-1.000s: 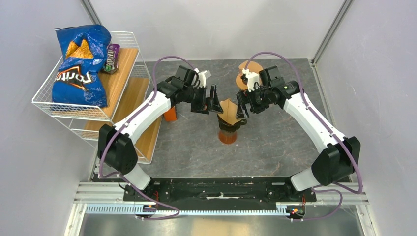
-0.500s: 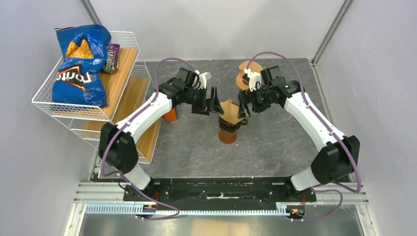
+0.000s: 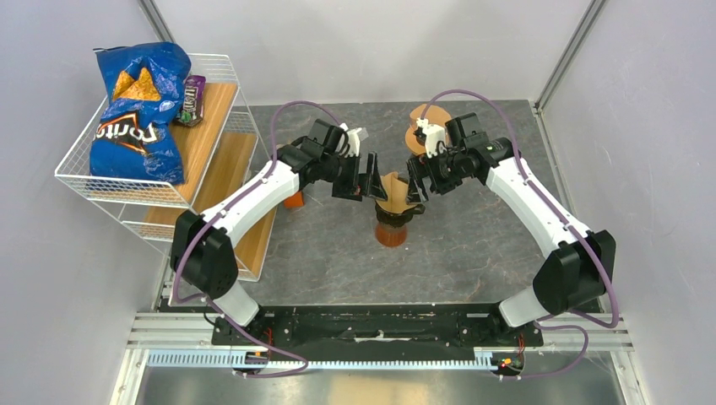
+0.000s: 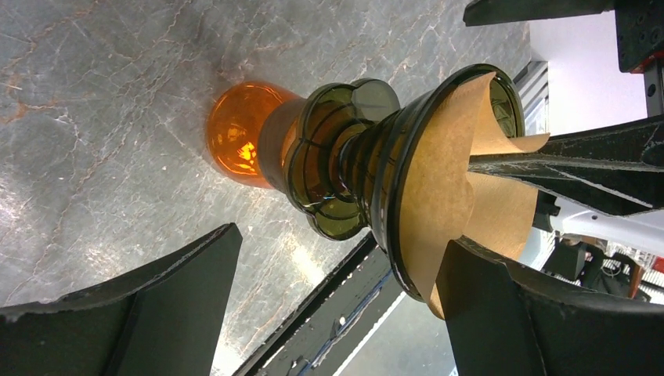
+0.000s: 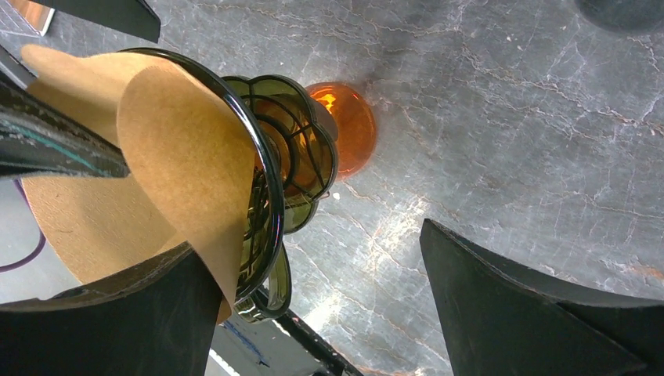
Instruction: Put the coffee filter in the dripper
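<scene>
A brown paper filter [image 3: 394, 190] stands in the dark glass dripper [image 3: 391, 215], which sits on an orange carafe [image 3: 391, 236] at the table's centre. The filter's upper edge sticks out above the rim. My left gripper [image 3: 369, 175] is open at the filter's left side. In the left wrist view [image 4: 337, 313] one finger [image 4: 509, 313] touches the filter [image 4: 438, 188]. My right gripper [image 3: 415, 181] is open at the filter's right side. In the right wrist view [image 5: 313, 313] one finger [image 5: 102, 329] lies against the filter [image 5: 180, 157] by the dripper [image 5: 301, 157].
A wire basket [image 3: 215, 63] at the far left holds a blue Doritos bag [image 3: 139, 101] and a purple candy bar [image 3: 192, 97], over a wooden shelf [image 3: 224, 169]. An orange cup [image 3: 293, 200] stands beside the left arm. A brown object [image 3: 418, 116] sits behind the right gripper.
My left gripper has moved down a little. The right gripper has barely moved. The filter sits a little lower in the dripper.
</scene>
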Motion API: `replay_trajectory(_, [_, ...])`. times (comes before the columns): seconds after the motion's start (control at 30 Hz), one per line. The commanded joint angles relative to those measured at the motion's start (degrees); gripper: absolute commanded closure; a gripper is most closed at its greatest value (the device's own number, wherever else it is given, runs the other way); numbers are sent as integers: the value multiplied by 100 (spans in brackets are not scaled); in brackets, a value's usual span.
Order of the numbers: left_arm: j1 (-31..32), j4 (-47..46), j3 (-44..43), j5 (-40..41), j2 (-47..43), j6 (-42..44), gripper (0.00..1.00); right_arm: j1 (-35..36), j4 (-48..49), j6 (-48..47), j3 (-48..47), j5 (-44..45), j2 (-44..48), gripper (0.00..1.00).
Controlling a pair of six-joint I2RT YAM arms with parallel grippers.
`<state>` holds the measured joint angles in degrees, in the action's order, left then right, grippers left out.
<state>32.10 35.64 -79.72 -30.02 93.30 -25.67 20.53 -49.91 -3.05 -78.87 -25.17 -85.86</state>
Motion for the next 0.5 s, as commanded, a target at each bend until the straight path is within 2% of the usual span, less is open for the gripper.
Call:
replay_trajectory(0.0, [60,-61,-53,202,46,112,3,79,196,-55,-76,27,-62,4])
replay_trajectory(0.47, [60,74,-26,438,87,227,2,97,116,-126,12,370,-9,4])
